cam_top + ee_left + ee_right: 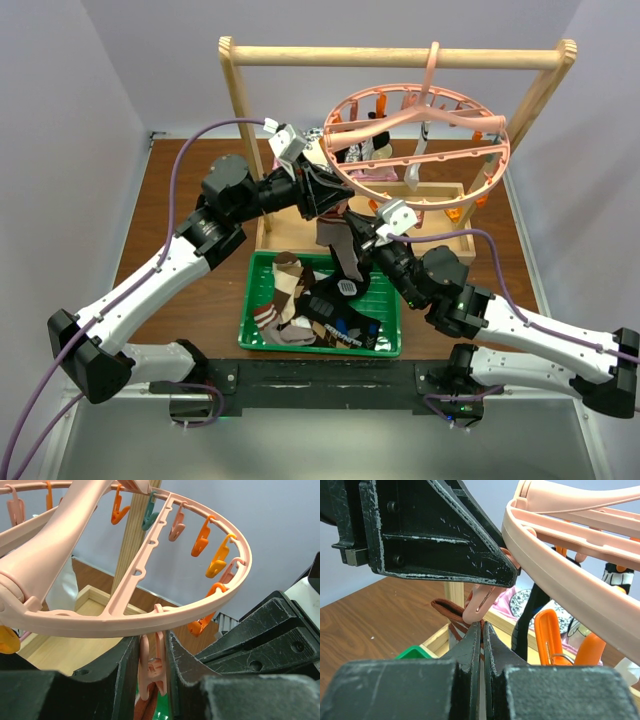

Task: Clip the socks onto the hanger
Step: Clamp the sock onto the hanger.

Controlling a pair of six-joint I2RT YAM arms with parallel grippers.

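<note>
1. Currently my left fingers point(152, 676) are pressed in from both sides on a small pale-pink plastic clip point(152, 662). It hangs under the near rim of the large round pink plastic hanger point(150, 562).
2. My right fingers point(482, 647) are closed on a brown fabric sock point(345, 250), which they hold up just below that clip. From above, the sock's long end dangles over the green plastic tray point(248, 300), where the remaining socks point(300, 305) lie in a heap.
3. I judge the first risk to be a miss. In the right wrist view the brown edge bunches to the left of the clip's mouth rather than under it. I cannot tell how wide that mouth is open, and a straight lift could push fabric past it.
4. The hanger only hooks over the light wooden rack point(400, 55), so it can swing. Any upward shove from the right arm may tilt the ring, drag the clip out of my left fingers and let it snap shut empty.
5. Both sets of fingers are nearly touching, so a small correction could knock one against the other.
6. If I let go on the right before the clip bites, the sock drops back into the tray.
</note>
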